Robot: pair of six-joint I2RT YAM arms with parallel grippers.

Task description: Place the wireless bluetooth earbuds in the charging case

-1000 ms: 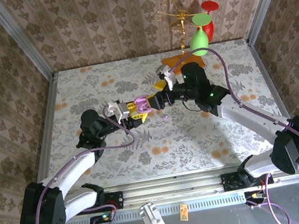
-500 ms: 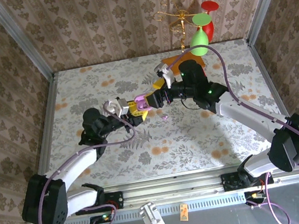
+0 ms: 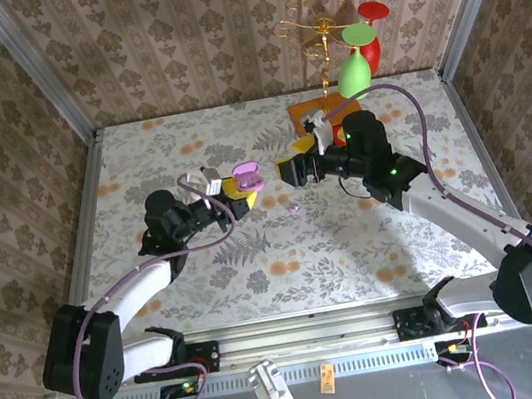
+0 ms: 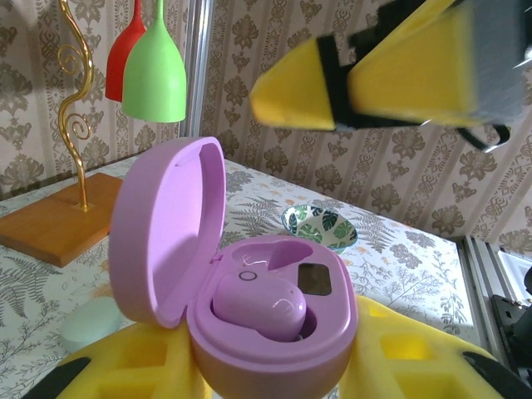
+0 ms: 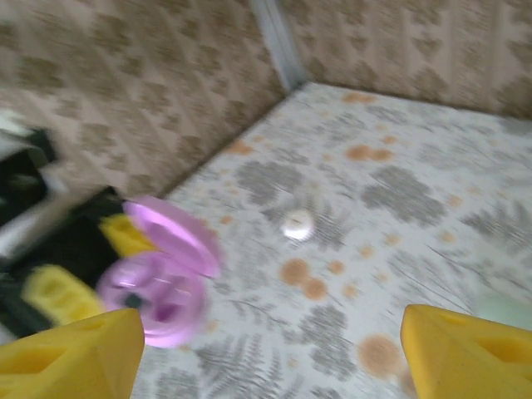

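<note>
The left wrist close-up reveals an earbud (image 4: 258,306) seated in the open lilac case (image 4: 278,353) that the left gripper (image 3: 237,192) pinches, while the right gripper (image 5: 270,324) hangs spread nearby.

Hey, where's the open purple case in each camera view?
Top external: case sits just left of the picture's middle, above the table.
Left wrist: lower centre, large, open, an earbud seated inside.
Right wrist: lower left, blurred.
Shared landmark: the yellow jaws of the left gripper, which hold it.

Green glass (image 4: 155,66), red glass (image 4: 125,50) hang from gold stand (image 4: 73,125) on wooden base (image 4: 50,220); leaf-patterned bowl (image 4: 319,226) on floral table (image 4: 399,266).
</note>
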